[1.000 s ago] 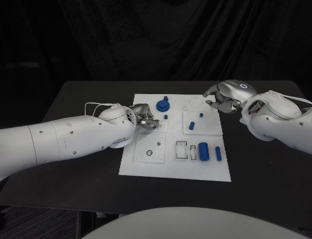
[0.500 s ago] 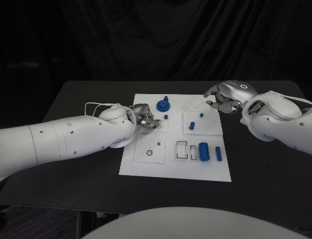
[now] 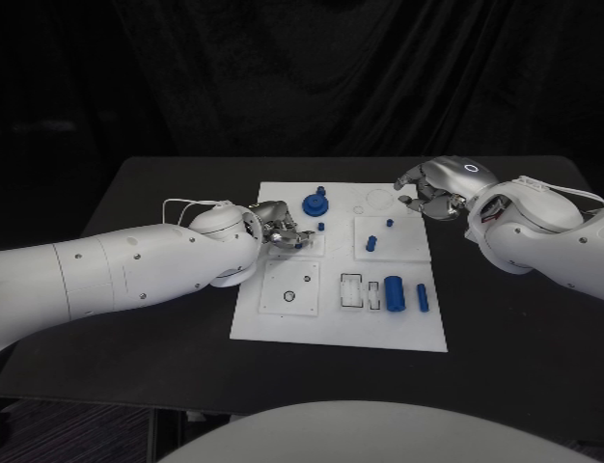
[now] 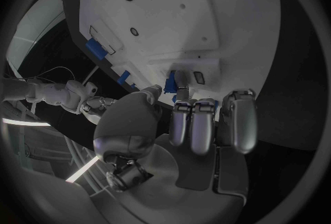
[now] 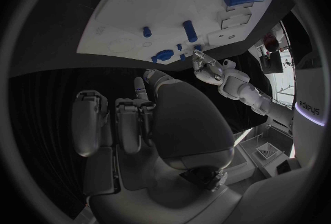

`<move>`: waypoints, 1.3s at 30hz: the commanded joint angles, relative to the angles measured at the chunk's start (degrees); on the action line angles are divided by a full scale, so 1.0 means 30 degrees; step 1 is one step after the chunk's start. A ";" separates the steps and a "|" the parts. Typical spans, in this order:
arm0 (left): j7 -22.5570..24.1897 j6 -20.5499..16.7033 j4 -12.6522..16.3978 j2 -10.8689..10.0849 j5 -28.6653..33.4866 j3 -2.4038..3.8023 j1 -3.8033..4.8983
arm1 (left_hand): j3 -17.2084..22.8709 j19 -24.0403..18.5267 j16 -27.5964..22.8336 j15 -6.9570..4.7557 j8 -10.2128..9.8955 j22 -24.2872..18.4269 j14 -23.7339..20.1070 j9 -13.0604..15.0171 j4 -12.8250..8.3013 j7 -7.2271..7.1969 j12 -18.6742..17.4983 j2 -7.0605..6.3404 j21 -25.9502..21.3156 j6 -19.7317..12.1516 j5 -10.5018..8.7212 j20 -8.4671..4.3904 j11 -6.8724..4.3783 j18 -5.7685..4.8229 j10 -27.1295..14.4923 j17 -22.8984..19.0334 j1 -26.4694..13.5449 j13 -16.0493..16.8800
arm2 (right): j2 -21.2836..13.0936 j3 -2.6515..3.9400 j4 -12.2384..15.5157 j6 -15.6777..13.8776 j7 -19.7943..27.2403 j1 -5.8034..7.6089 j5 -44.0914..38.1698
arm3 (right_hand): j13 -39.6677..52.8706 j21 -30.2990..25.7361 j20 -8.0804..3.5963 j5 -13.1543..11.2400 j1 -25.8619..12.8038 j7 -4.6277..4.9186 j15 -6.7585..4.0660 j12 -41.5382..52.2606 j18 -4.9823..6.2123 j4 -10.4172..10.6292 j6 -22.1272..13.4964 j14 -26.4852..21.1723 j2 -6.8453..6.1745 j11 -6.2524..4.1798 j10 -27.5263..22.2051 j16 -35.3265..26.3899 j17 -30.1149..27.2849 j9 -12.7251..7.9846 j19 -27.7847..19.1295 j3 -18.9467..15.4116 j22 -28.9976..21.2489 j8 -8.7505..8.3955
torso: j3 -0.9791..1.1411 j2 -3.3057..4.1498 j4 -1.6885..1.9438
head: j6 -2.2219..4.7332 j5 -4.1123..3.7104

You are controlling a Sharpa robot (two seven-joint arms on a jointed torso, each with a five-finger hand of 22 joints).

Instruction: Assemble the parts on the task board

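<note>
With the left hand curled over the task board beside the small upright blue peg, its grasp impossible to confirm, and the right hand curled, apparently empty, at the far edge, misalignment risks toppling the peg.

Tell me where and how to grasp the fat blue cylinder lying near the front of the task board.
Grip the fat blue cylinder across its round sides at mid-length, coming straight down from above. It lies flat on the task board, long axis running front to back, with a thinner blue pin close on its right, so the fingers probably need to slip in carefully there.
</note>
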 commanded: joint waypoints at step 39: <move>0.1332 -0.0193 -0.0192 -0.0202 0.1077 -0.0052 -0.0134 | -0.7577 0.0017 0.0049 0.0154 0.0255 0.1620 0.2019 0.2128 0.0032 0.0053 -0.0011 0.5408 -0.0451 -0.0193 -0.1205 0.0199 0.0190 0.0082 0.1963 0.5028 -0.3816 0.5021 | -0.0042 0.0012 0.0016 0.0324 -0.0492 -0.0089 -0.0062 | 0.5026 -0.0120 0.0142 0.0044 0.0045 0.0090 0.0175 0.0049 0.0186 -0.0006 0.0076 0.2019 -0.0067 0.0185 0.1991 0.0047 0.5030 -0.0032 0.0402 0.0137 0.3952 -0.0117 | 0.0001 0.0014 -0.0010 | -0.0004 0.0039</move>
